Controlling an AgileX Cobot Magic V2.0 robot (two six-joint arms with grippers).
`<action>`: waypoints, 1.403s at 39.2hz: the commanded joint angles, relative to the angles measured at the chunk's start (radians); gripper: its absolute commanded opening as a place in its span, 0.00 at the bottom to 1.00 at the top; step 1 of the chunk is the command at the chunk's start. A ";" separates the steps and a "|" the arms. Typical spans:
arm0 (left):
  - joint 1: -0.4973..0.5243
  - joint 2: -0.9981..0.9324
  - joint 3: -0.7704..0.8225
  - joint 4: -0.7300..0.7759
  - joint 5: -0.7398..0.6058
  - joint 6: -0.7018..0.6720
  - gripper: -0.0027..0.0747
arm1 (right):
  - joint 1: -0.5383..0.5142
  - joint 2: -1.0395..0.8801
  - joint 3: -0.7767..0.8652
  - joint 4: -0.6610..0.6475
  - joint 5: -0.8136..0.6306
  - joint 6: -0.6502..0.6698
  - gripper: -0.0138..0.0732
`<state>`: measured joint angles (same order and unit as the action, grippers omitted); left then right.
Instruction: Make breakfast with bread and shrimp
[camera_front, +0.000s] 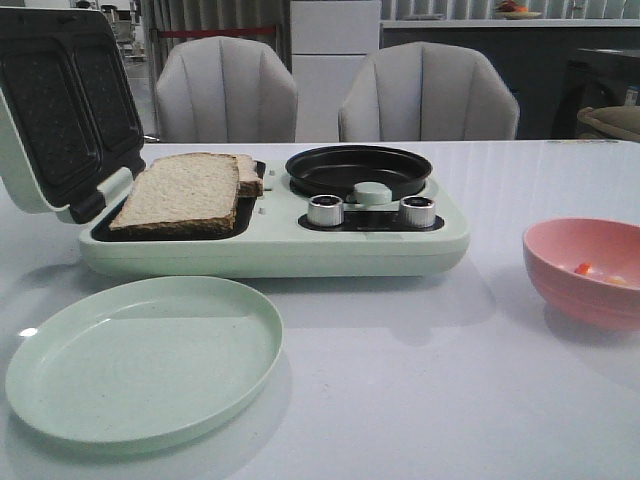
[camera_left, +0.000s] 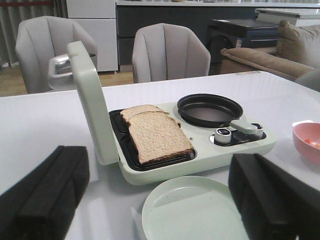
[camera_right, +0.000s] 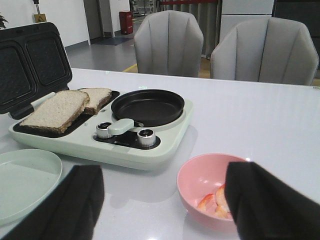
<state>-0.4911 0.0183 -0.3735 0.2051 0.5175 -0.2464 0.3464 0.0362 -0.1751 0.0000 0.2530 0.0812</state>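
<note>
Two slices of bread (camera_front: 185, 193) (camera_left: 157, 136) (camera_right: 56, 108) lie in the open sandwich tray of a pale green breakfast maker (camera_front: 290, 245), the rear slice (camera_front: 248, 172) partly under the front one. Shrimp (camera_right: 214, 201) (camera_front: 584, 268) sit in a pink bowl (camera_front: 585, 268) (camera_right: 206, 175) at the right. My left gripper (camera_left: 159, 200) is open above the green plate (camera_left: 192, 210), nothing between its fingers. My right gripper (camera_right: 162, 205) is open just in front of the pink bowl, one finger (camera_right: 265, 205) hiding part of the shrimp. Neither gripper appears in the front view.
The maker's lid (camera_front: 55, 105) stands raised at the left. A black round pan (camera_front: 358, 170) and two silver knobs (camera_front: 325, 210) sit on its right half. An empty green plate (camera_front: 140, 355) lies at the front left. Two grey chairs (camera_front: 225, 90) stand behind the table.
</note>
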 joint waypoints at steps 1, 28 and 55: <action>0.003 0.015 -0.024 -0.019 -0.058 -0.009 0.84 | -0.005 0.009 -0.026 0.000 -0.096 -0.006 0.85; 0.003 0.590 -0.356 0.195 -0.152 -0.219 0.74 | -0.005 0.009 -0.026 0.000 -0.095 -0.006 0.85; 0.458 1.164 -0.790 -0.053 -0.265 -0.365 0.72 | -0.005 0.009 -0.026 0.000 -0.095 -0.006 0.85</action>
<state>-0.0707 1.1699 -1.0984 0.2025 0.3236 -0.6063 0.3464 0.0362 -0.1751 0.0053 0.2504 0.0812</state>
